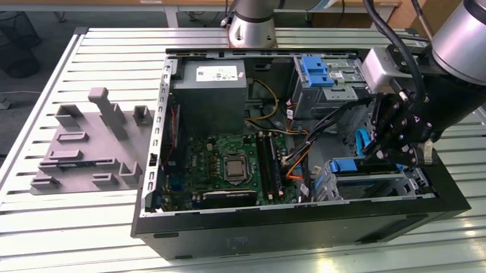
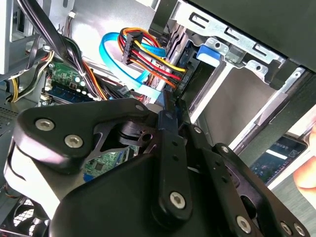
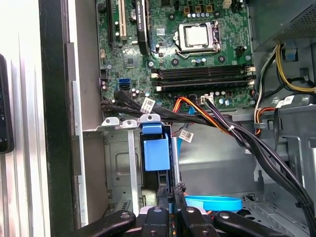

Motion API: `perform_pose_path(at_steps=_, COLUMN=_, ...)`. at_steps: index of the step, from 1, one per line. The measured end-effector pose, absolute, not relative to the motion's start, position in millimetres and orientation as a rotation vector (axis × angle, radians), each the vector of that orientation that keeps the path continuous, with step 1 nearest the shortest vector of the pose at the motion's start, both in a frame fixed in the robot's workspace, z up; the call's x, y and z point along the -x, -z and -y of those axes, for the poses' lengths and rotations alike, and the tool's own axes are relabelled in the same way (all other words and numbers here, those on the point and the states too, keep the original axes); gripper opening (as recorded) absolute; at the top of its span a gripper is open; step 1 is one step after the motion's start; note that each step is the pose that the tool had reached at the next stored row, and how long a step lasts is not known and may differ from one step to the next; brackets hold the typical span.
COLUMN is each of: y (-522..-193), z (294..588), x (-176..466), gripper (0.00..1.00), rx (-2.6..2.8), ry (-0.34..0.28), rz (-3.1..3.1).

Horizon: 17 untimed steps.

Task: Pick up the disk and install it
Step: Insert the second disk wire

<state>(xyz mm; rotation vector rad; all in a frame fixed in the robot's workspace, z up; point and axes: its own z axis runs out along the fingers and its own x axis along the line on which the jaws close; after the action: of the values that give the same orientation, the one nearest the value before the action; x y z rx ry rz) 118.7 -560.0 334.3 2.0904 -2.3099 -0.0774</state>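
The disk [image 1: 351,166] stands on edge in a metal drive cage [image 1: 379,185] at the front corner of the open computer case, on the exterior view's right. Its bright blue carrier [image 3: 155,153] shows between the cage's rails in the first wrist view, and as a blue end piece [image 2: 210,53] in the second wrist view. My gripper [image 1: 379,154] hangs over the carrier's near end. The black fingertips [image 3: 180,200] are almost closed together, so the gripper [image 3: 172,193] is almost shut. The gripper [image 2: 174,104] shows the same almost closed tips. I cannot tell whether they pinch the carrier.
A ribbed blue latch [image 1: 315,71] sits in the upper bay. The grey power supply [image 1: 209,96], motherboard [image 1: 227,165], black and orange cable bundles [image 3: 237,133] and a light blue flat cable [image 3: 217,202] crowd the case. A grey fixture block [image 1: 83,142] lies on the slatted table.
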Motion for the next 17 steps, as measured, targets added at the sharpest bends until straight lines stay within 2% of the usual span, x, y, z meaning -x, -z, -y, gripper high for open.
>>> perform_pose_path(at_steps=17, y=-330.0, z=560.1, x=-118.7, gripper=0.16, rx=-2.103, ry=0.077, rz=2.298)
